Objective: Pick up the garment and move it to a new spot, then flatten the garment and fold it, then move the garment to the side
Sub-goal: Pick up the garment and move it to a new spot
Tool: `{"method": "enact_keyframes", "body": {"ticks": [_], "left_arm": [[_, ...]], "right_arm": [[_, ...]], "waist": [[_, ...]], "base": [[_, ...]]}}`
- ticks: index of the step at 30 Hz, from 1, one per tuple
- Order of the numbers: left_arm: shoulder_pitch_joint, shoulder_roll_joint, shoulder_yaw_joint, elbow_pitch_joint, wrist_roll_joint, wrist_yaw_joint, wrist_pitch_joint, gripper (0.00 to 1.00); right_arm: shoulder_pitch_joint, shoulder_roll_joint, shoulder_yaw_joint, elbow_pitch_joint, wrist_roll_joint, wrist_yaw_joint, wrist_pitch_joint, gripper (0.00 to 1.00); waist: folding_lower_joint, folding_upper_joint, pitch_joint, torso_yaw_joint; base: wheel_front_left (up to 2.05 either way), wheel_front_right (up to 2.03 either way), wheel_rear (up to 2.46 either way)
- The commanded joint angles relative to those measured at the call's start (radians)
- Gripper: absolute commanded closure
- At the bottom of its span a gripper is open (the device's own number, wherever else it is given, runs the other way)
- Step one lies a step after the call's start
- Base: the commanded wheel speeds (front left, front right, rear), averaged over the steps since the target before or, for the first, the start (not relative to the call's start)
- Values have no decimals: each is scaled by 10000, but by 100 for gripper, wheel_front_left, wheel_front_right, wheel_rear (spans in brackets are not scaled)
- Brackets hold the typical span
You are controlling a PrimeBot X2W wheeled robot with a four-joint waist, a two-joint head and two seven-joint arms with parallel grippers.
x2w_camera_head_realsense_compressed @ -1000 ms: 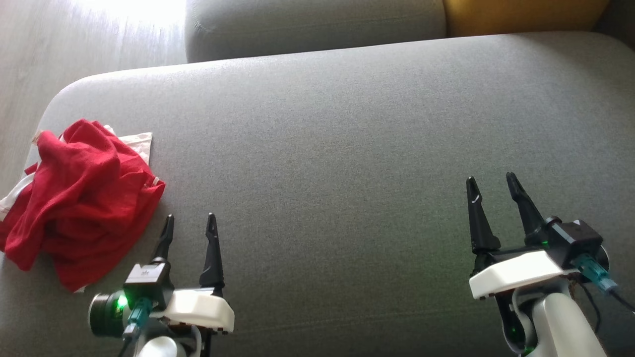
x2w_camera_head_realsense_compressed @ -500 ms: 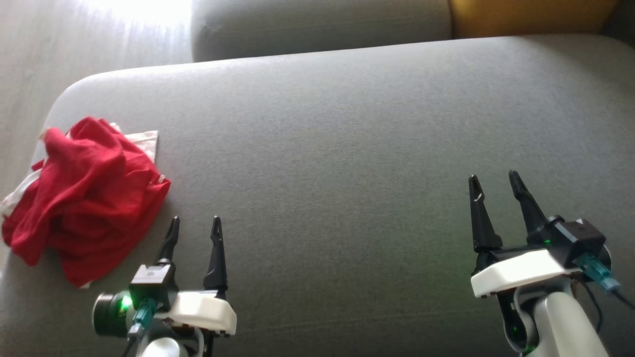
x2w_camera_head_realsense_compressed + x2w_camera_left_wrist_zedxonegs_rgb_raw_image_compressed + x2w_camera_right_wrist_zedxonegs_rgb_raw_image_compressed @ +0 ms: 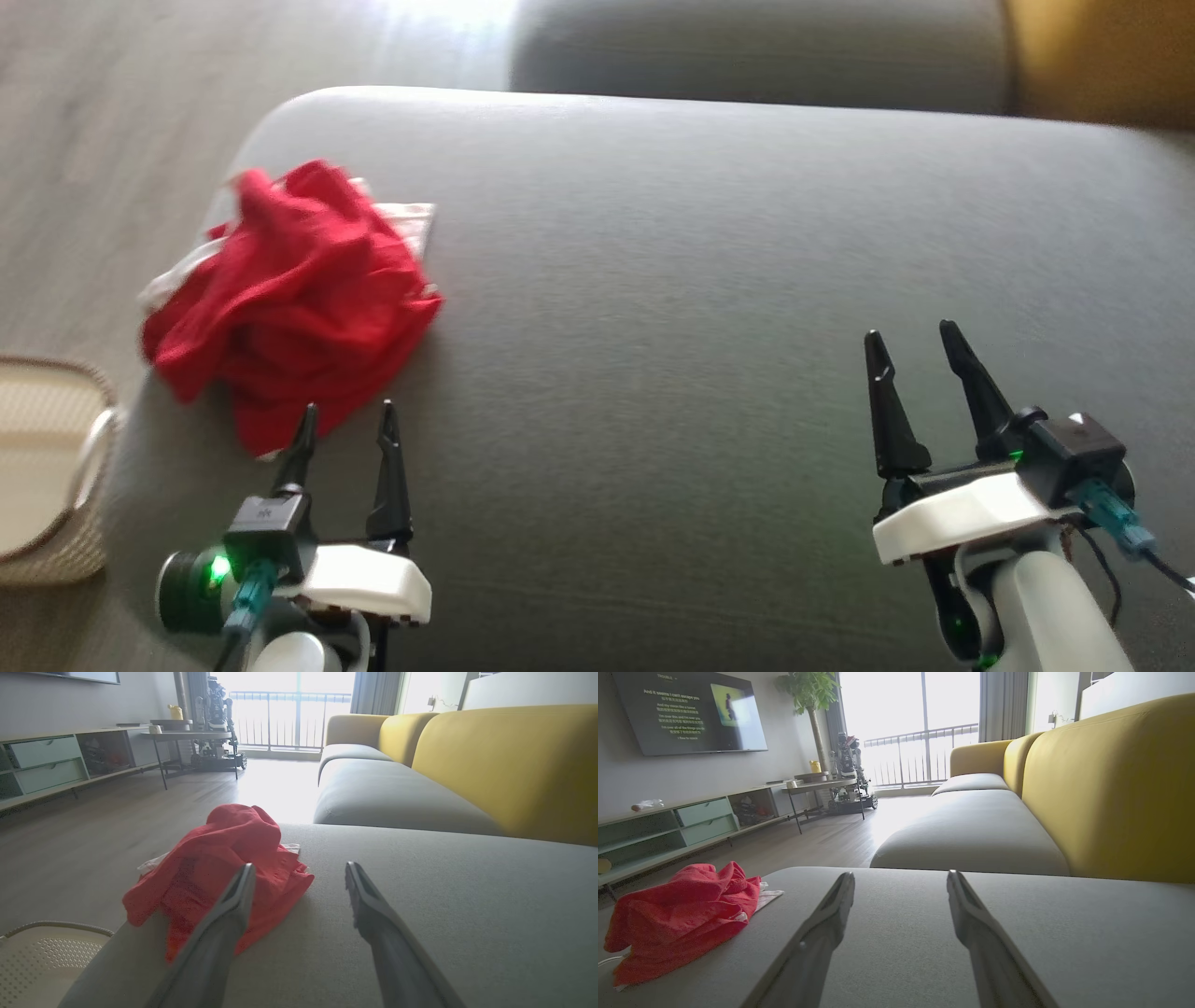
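Lying crumpled in a heap on the grey seat cushion (image 3: 709,280), the red garment (image 3: 289,299) is found just ahead of the left gripper (image 3: 346,407) and slightly toward its outer side. In the head view the tip of the outer finger is lined up with the heap's near edge, though whether cloth is touched cannot be told. In the left wrist view the heap is seen beyond the left-hand finger, which partly overlaps it, while the other finger is set against bare cushion. The left gripper's jaws are held wide apart and nothing is gripped between them. The right gripper (image 3: 911,329) is likewise spread wide and empty, held over bare cushion well apart from the garment, which is placed far off to its left, near the left edge of the right wrist view. White trim is shown along the far side of the heap. A pale perforated basket (image 3: 93,439) is seen beside the cushion's corner, out to the left of the left gripper. A yellow backrest (image 3: 1111,788) is seen ahead of the right gripper, to its right.
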Motion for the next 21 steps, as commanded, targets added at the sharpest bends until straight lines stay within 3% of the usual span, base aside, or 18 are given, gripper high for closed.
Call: {"method": "enact_keyframes", "body": {"ticks": [1,3,13,21], "left_arm": [[-201,-22,421,-382,125,19,-76,0],[-108,-22,482,-441,210,-5,-76,0],[120,-23,612,-632,330,-125,-76,0],[263,-23,852,-907,399,-91,-76,0]], "right_arm": [[-283,-102,285,-365,44,-2,-93,0],[-222,-102,317,-349,79,-2,-93,0],[-67,-102,537,-283,330,-2,-93,0],[-203,-102,837,-263,383,-2,-93,0]], "waist": [[0,0,-78,496],[0,0,-157,1029],[0,0,-306,2332],[0,0,-105,2890]], "base": [[0,0,0],[0,0,0],[0,0,0],[0,0,0]]}}
